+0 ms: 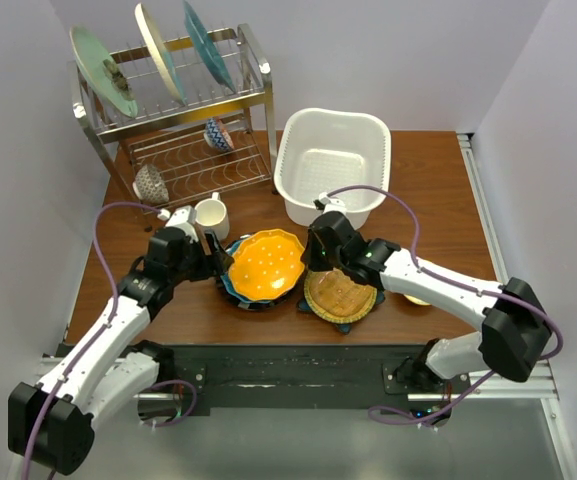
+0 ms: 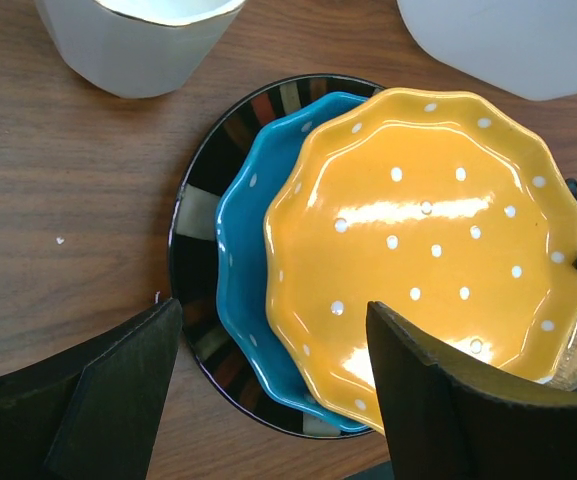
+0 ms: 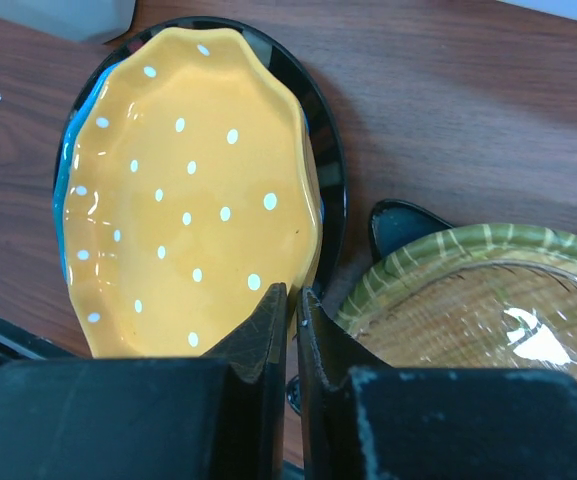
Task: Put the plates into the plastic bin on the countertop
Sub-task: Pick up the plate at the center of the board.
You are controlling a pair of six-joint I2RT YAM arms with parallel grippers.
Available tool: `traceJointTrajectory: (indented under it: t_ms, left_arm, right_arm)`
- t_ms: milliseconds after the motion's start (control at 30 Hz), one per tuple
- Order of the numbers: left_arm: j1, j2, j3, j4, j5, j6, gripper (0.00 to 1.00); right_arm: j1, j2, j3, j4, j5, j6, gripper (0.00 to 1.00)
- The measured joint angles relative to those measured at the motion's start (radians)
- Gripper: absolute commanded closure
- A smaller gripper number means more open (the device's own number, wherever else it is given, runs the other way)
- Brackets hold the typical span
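We're pinching the rim of the orange plate [image 3: 188,190] with the right end effector [image 3: 290,296] (stiff, slippery, chippable); the left end effector [image 2: 273,325] is hovering spread.

Mid-table, the scalloped plate [image 1: 266,265] tops a three-plate stack [image 1: 234,286], with a second plate pile [image 1: 340,293] just beside it at 4 o'clock, the mug [image 1: 211,215] near at 10 o'clock, the dish rack [image 1: 183,140] behind at 11 o'clock and the plastic bin [image 1: 293,160] at 1 o'clock.

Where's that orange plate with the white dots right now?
In the top view the orange plate sits on a blue plate, just left of the amber plate and in front of the white bin.
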Motion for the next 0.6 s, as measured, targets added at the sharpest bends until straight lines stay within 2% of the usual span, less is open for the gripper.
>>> traceJointTrajectory:
  t_ms: [233,600]
  left_arm:
    - [-0.026,0.012,-0.012,0.042,0.042,0.002,0.27]
    - [-0.085,0.138,-0.023,0.083,0.065,0.008,0.32]
  right_arm:
    - [0.000,-0.036,0.000,-0.063,0.030,-0.003,1.00]
    - [0.000,-0.058,-0.017,-0.062,0.051,-0.006,0.99]
